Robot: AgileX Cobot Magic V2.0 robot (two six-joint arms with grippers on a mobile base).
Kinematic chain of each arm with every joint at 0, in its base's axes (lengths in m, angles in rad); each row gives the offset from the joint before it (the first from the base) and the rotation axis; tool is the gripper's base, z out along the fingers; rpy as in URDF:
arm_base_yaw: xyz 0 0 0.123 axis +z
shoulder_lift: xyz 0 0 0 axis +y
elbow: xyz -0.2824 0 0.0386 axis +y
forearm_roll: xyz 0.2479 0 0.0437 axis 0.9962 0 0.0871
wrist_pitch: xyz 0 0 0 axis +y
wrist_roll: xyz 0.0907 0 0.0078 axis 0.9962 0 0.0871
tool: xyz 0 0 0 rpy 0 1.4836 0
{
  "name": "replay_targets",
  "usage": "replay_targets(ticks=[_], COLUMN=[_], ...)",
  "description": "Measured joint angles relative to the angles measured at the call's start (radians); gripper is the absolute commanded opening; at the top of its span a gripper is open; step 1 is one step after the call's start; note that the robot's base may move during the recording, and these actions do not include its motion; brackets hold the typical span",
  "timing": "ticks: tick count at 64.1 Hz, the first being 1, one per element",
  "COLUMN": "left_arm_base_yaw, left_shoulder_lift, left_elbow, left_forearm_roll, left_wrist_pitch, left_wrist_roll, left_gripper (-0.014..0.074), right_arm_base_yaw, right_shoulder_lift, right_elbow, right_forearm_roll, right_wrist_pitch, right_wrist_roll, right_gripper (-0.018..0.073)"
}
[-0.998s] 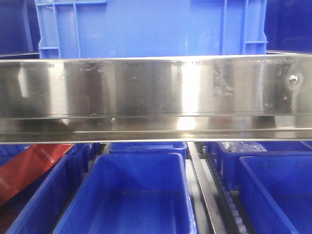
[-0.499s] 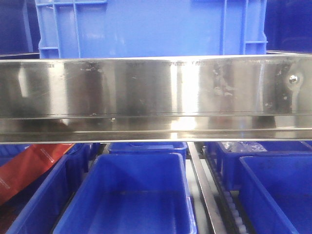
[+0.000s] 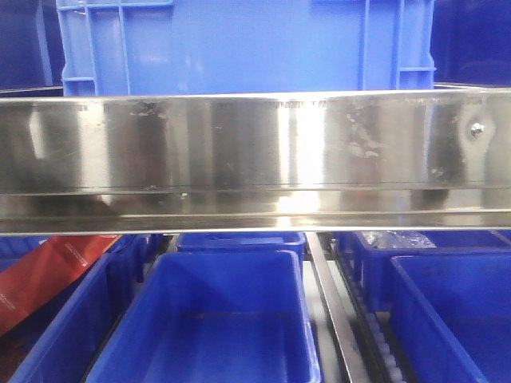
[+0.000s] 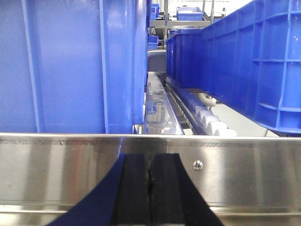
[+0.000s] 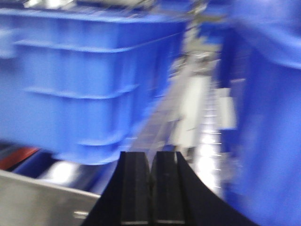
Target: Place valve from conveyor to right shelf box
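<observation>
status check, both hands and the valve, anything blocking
Left hand shut, empty, facing the steel shelf rail. Right hand shut, empty, view blurred. Valve and conveyor not in any view. Blue bins ahead.

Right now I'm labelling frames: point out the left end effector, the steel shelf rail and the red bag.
left end effector [image 4: 150,176], left wrist view, seam between closed pads.
steel shelf rail [image 3: 239,152], front view, mid face.
red bag [image 3: 48,275], front view, upper surface.

- Left black two-finger gripper [image 4: 150,188]: rubber pads pressed flat together, nothing between them, pointing level and forward.
- Right black two-finger gripper [image 5: 150,188]: pads likewise closed on nothing; its wrist view was motion-blurred.
- Neither arm appeared in the front view.
</observation>
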State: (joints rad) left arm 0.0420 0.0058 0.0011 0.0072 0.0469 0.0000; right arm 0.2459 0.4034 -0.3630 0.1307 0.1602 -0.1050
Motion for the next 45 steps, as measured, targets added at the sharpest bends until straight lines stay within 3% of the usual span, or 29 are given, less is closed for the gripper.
replay_targets(ticks=[12, 20, 45], left_arm_base_yaw=[0.0, 0.0, 0.0], left_shoulder_lift=[0.0, 0.0, 0.0], left_elbow=[0.0, 0.0, 0.0], left_forearm_roll=[0.0, 0.0, 0.0], left_wrist_pitch=[0.0, 0.0, 0.0], left_wrist_roll=[0.0, 0.0, 0.0], left_gripper=[-0.0111, -0.0111, -0.0111], right_arm_base_yaw=[-0.158, -0.218, -0.237], right_shoulder_lift=[-0.204, -0.319, -0.399], right_elbow=[0.138, 0.232, 0.361], right_forearm_roll=[0.0, 0.0, 0.0], right_wrist_pitch=[0.009, 0.016, -0.047], right_wrist_roll=[0.0, 0.0, 0.0], right_gripper=[-0.0162, -0.0162, -0.0162])
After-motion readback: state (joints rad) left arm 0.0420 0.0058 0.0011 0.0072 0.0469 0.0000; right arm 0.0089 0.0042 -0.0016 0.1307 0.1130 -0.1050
